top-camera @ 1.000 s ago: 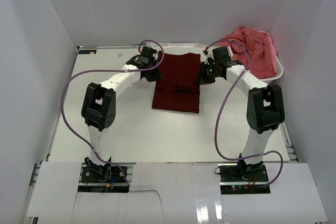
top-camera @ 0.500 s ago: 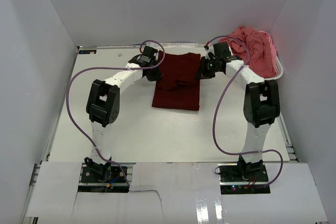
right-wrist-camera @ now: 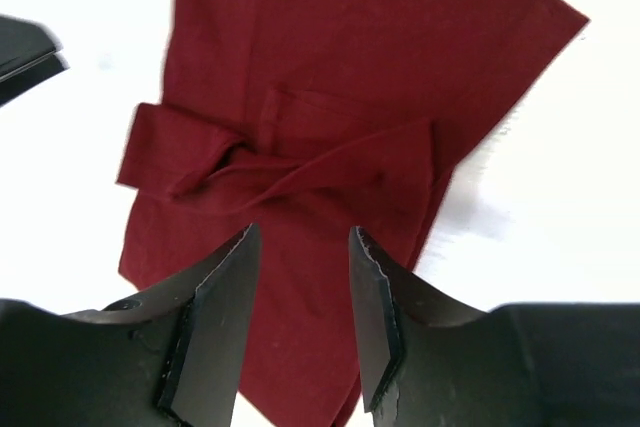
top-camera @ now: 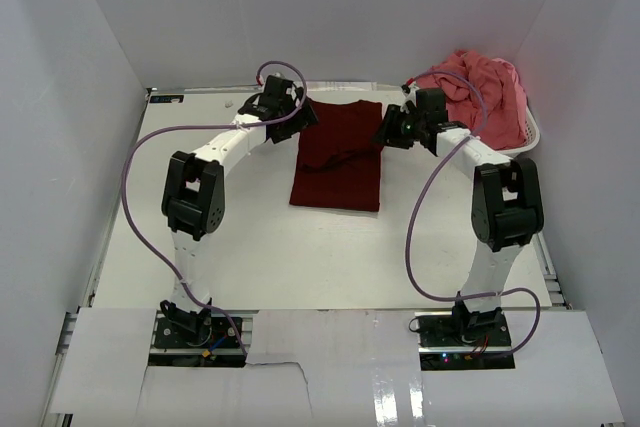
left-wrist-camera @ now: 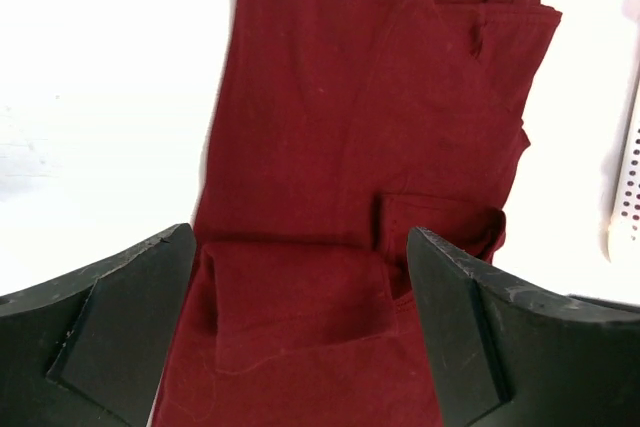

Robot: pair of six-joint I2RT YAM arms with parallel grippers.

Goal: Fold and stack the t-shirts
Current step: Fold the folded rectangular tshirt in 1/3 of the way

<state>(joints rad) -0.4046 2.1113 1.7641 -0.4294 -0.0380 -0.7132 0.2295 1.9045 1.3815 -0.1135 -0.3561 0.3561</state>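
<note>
Maroon t-shirt (top-camera: 338,155): lay flat on the table (top-camera: 300,247), far centre, between the two grippers. Long sides were turned in, giving a narrow rectangle with the collar at the far end.
Sleeves: folded inward across the upper middle of the shirt, overlapping in a creased band, seen in both wrist views.
Pink t-shirt (top-camera: 480,92): bunched up and unfolded, heaped in the white basket (top-camera: 528,132) at the far right corner, well apart from the maroon one.
Left gripper (top-camera: 298,119): sat over the far left edge of the maroon shirt. In the left wrist view its jaws stood wide apart with nothing held, red cloth showing below the gap.
Right gripper (top-camera: 388,132): sat at the far right edge of the maroon shirt. In the right wrist view its jaws were parted by a narrower gap, gripping nothing, with the folded sleeve band visible beyond the tips.
Contact: neither gripper's fingertips touched the cloth.
Arms: both reached forward and bent inward toward the shirt.
Stack: the two shirts were not stacked.
</note>
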